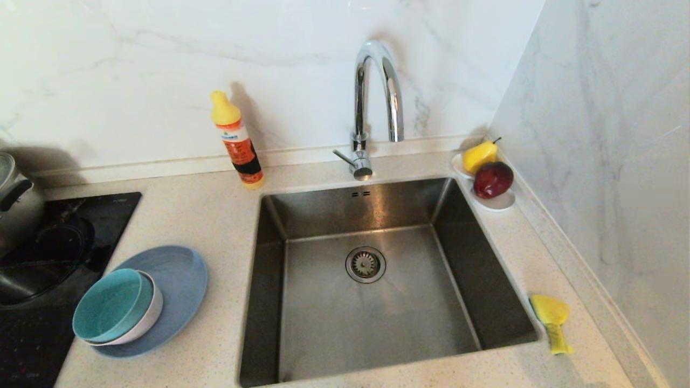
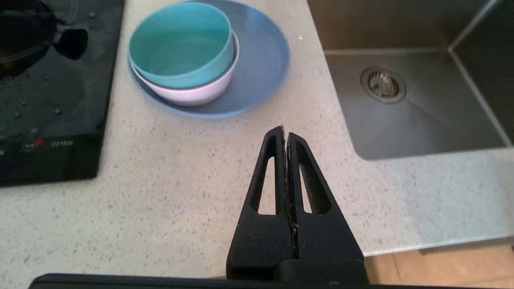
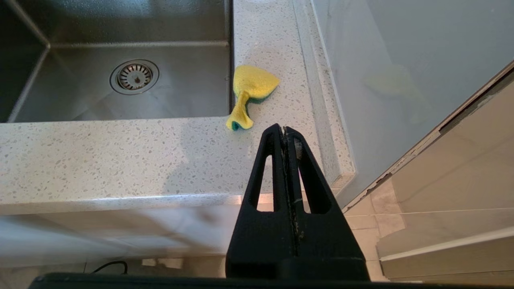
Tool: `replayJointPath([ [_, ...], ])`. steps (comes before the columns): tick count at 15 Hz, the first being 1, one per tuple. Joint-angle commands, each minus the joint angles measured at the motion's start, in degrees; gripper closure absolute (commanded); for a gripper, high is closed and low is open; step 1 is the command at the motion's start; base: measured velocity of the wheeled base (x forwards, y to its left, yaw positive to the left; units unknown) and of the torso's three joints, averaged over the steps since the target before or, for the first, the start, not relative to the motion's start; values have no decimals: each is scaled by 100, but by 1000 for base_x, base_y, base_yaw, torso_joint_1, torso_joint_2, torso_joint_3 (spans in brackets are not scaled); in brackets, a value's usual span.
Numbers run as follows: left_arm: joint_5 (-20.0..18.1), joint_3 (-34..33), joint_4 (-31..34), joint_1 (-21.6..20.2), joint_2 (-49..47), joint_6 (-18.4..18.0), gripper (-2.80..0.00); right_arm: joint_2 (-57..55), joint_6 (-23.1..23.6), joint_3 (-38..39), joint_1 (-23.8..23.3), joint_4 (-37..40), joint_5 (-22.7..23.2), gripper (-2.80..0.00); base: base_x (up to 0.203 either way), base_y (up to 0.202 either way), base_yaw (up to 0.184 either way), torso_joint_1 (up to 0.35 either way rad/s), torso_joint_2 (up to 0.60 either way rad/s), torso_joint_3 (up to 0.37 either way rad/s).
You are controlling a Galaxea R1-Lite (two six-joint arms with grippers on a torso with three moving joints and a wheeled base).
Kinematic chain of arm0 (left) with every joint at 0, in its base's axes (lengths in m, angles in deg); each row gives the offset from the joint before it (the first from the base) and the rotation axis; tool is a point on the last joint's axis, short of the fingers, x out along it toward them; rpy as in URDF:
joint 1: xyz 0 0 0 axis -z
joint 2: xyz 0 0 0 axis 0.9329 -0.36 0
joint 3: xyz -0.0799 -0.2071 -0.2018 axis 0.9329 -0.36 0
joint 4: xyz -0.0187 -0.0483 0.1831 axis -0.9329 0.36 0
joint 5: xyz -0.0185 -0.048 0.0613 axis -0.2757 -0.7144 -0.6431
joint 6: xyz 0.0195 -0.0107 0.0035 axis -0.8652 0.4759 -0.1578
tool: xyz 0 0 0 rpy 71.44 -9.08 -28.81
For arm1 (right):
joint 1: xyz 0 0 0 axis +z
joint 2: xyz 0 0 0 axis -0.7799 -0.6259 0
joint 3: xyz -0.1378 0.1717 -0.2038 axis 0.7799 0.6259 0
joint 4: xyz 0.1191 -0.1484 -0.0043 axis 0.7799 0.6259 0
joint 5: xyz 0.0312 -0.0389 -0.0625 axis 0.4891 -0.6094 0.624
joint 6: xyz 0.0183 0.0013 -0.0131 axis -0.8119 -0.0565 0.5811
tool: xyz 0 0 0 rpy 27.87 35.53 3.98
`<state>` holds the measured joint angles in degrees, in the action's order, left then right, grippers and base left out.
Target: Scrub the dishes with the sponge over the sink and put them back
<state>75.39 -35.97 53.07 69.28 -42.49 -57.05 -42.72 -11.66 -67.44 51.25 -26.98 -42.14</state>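
Your left gripper had its fingers pressed together, empty, above the counter near the teal bowl, pink bowl and slate-blue plate. Your right gripper was likewise closed, near the sponge beside the sink.
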Motion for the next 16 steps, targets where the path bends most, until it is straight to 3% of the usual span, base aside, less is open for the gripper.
replayJointPath([
  [1,8,-43,38,-3,29,9,0,-7,99,0,0,-2,14,0,0,0,0,0,0,0],
  [2,26,-47,40,-3,29,-149,0,-7,108,0,0,2,31,0,0,0,0,0,0,0],
  [4,81,-155,75,-10,23,-794,0,-10,29,0,0,4,33,0,0,0,0,0,0,0],
  [5,28,-186,23,-11,24,-863,0,-16,52,0,7,-2,27,0,0,0,0,0,0,0],
  [16,61,-198,-11,-11,24,-733,0,-16,2,0,9,-2,18,0,0,0,0,0,0,0],
])
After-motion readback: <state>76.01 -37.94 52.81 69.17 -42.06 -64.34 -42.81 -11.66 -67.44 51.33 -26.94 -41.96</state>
